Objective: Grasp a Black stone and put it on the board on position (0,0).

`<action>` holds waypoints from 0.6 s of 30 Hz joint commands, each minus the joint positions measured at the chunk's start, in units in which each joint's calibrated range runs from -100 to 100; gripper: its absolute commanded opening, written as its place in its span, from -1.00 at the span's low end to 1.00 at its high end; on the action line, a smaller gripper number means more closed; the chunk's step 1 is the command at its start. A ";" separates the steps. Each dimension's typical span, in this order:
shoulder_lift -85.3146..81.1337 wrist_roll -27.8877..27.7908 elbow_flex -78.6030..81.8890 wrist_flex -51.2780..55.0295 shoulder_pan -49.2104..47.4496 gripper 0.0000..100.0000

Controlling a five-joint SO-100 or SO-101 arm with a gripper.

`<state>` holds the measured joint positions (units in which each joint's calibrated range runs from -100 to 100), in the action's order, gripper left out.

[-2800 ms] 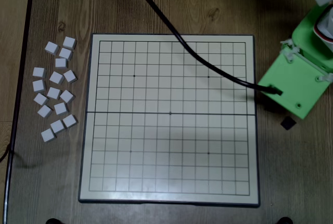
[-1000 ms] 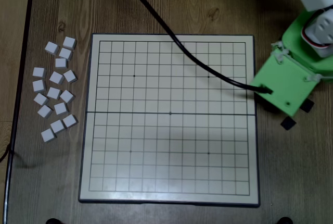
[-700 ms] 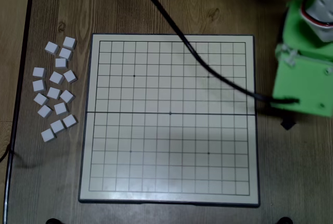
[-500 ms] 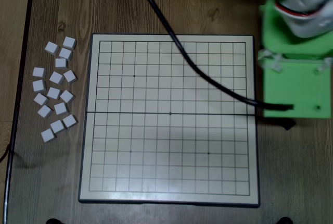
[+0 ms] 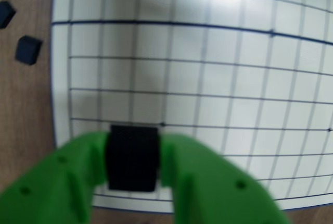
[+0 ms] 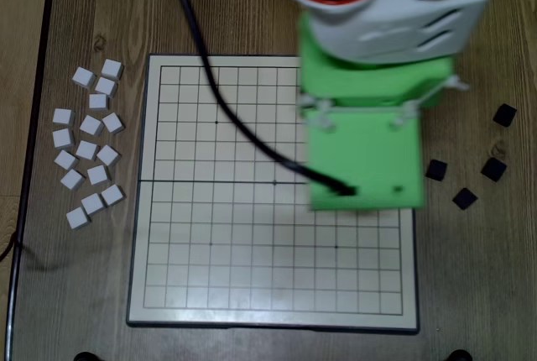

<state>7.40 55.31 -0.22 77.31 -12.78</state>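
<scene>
In the wrist view my green gripper (image 5: 133,153) is shut on a Black stone (image 5: 132,157), a small black square held between the two fingers above the board (image 5: 234,78), close to its edge. From overhead, the arm's green housing (image 6: 362,144) covers the right part of the cream gridded board (image 6: 210,252) and hides the fingers and the held stone. Several loose black stones lie on the wood right of the board, among them one (image 6: 435,170) beside the rim and another (image 6: 464,199). Two black stones (image 5: 28,49) also show at the wrist view's upper left.
A cluster of white square tiles (image 6: 88,147) lies on the wooden table left of the board. A black cable (image 6: 226,109) runs from the top edge across the board to the arm. The table's dark edge (image 6: 33,126) runs down the left side.
The arm swung from the table right of the board to above the board's right part, uncovering the loose black stones there. The white tiles and board did not move.
</scene>
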 commanded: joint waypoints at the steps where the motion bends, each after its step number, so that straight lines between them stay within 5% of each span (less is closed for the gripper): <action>1: -5.07 -1.71 -4.22 -0.96 4.26 -0.88; 18: 0.02 -4.98 -5.38 -3.85 12.46 -0.88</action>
<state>8.22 50.87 -0.22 73.98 -2.43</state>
